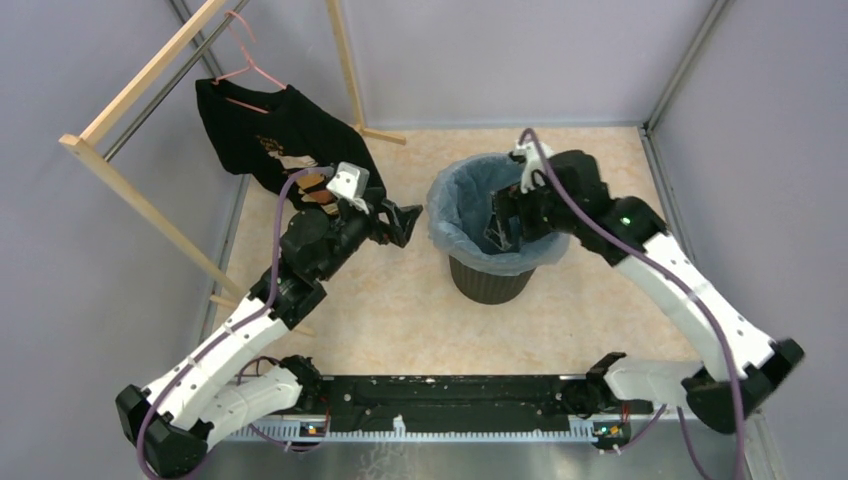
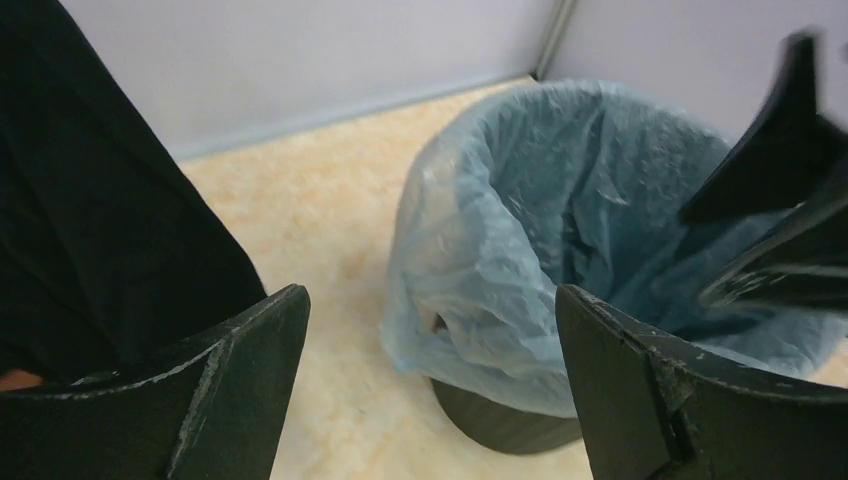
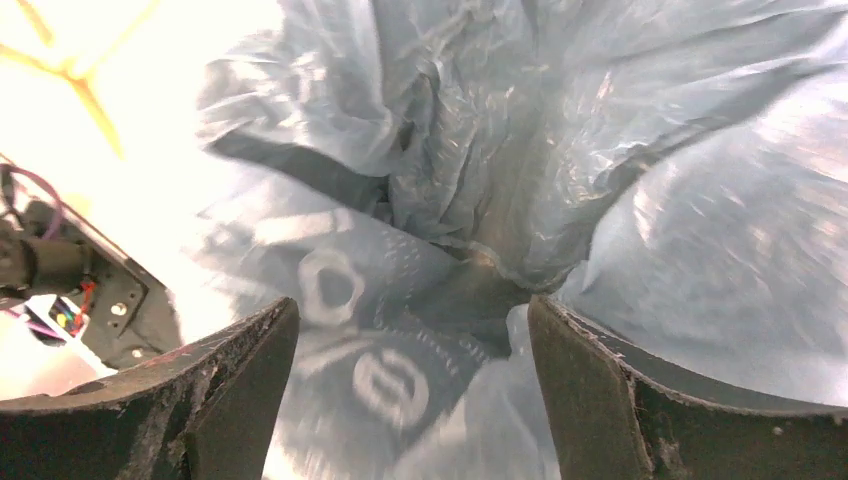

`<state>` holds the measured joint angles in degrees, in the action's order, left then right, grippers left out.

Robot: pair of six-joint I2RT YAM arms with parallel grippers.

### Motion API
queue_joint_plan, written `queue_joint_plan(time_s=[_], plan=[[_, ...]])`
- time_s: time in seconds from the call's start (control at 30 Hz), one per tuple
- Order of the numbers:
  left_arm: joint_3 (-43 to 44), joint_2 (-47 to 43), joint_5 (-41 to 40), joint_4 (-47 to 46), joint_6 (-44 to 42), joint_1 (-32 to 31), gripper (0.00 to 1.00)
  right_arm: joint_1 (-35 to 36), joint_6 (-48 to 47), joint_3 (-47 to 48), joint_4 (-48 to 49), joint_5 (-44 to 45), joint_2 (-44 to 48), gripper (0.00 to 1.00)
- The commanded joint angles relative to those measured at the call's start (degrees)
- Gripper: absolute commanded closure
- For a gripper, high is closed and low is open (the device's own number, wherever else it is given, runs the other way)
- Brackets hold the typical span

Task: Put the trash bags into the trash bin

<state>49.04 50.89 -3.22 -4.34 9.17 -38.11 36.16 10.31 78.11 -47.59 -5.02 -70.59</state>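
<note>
The trash bin [image 1: 490, 283] stands mid-floor, black and ribbed. The pale-blue trash bag [image 1: 452, 208] lines it, and its film is folded out over the rim. My right gripper [image 1: 503, 226] reaches down inside the bin's mouth. In the right wrist view it [image 3: 410, 372] is open, with crumpled bag film [image 3: 520, 150] below and nothing clamped between the fingers. My left gripper [image 1: 405, 222] hovers just left of the bin, open and empty. The left wrist view looks between its fingers [image 2: 430, 385] at the bag [image 2: 520, 230], the bin's base [image 2: 500, 422] and the right gripper's fingers [image 2: 790, 190].
A black T-shirt [image 1: 268, 130] hangs on a pink hanger from a wooden rack [image 1: 128, 92] at the back left, close behind my left arm. It also fills the left of the left wrist view [image 2: 90, 220]. Grey walls enclose the beige floor [image 1: 390, 310].
</note>
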Motion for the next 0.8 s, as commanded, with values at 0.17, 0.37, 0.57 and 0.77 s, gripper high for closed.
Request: queue_joint_plan(time_s=[0.17, 0.37, 0.57, 0.77], plan=[[-11.3, -5.7, 20.3, 2.9, 14.5, -0.3, 0.01, 0.4, -0.3, -1.3, 5.3, 4.7, 22.0, 0.01], [-18.9, -7.6, 26.0, -0.2, 16.7, -2.7, 0.01, 0.5, -2.9, -5.9, 10.2, 8.6, 30.7, 0.01], [-24.9, -1.2, -1.1, -3.9, 19.0, -14.2, 0.01, 0.5, -6.0, -7.9, 10.3, 11.4, 35.0, 0.01], [-28.6, 11.5, -5.7, -25.6, 20.2, -15.5, 0.02, 0.5, -7.3, -9.5, 8.4, 12.4, 38.1, 0.01]])
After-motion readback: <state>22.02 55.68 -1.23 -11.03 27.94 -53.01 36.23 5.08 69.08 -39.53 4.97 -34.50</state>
